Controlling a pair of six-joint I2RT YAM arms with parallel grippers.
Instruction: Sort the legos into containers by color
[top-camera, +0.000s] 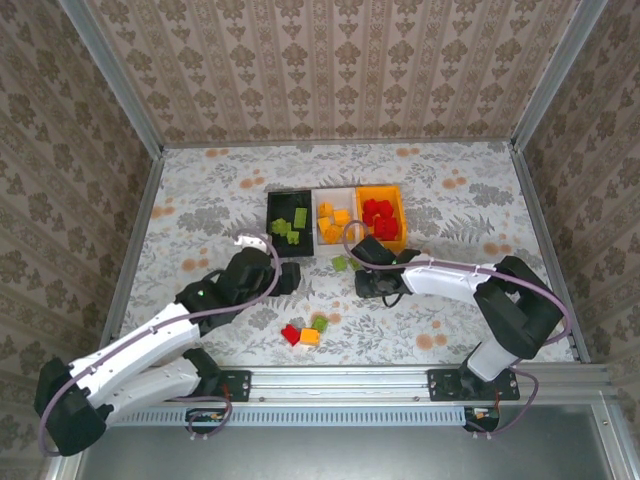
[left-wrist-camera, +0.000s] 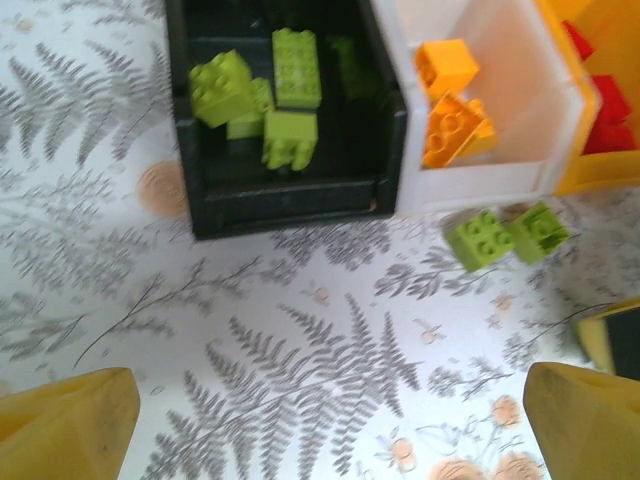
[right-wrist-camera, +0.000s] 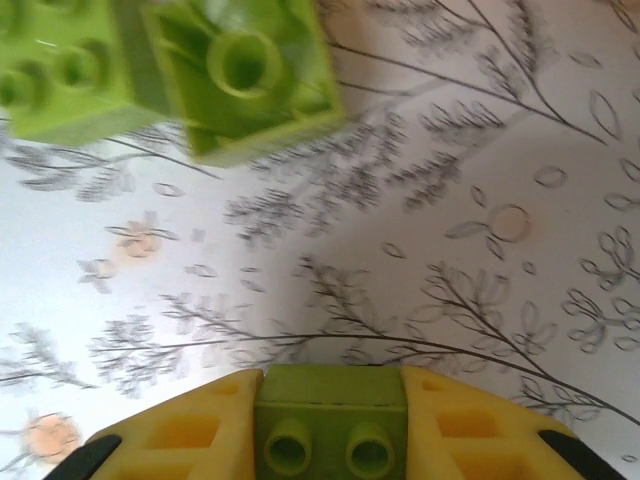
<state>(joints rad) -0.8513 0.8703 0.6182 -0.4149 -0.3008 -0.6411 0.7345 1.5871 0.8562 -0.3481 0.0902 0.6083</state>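
Observation:
Three containers stand in a row: a black bin (top-camera: 290, 203) with lime green legos (left-wrist-camera: 296, 66), a white bin (top-camera: 345, 198) with orange legos (left-wrist-camera: 455, 120), and an orange bin (top-camera: 395, 195) with red legos (top-camera: 378, 215). My right gripper (right-wrist-camera: 330, 400) is shut on a lime green lego (right-wrist-camera: 330, 435), low over the table in front of the white and orange bins (top-camera: 365, 270). Two more green legos (right-wrist-camera: 250, 70) lie just ahead of it. My left gripper (left-wrist-camera: 325, 430) stands open over bare table in front of the black bin (left-wrist-camera: 290, 205), its jaws wide apart.
Near the front rail lies a small cluster: a red lego (top-camera: 291, 334), an orange one (top-camera: 310, 337) and a green one (top-camera: 320, 323). A loose green lego (top-camera: 340, 263) sits between the two grippers. Patterned walls enclose the table on three sides.

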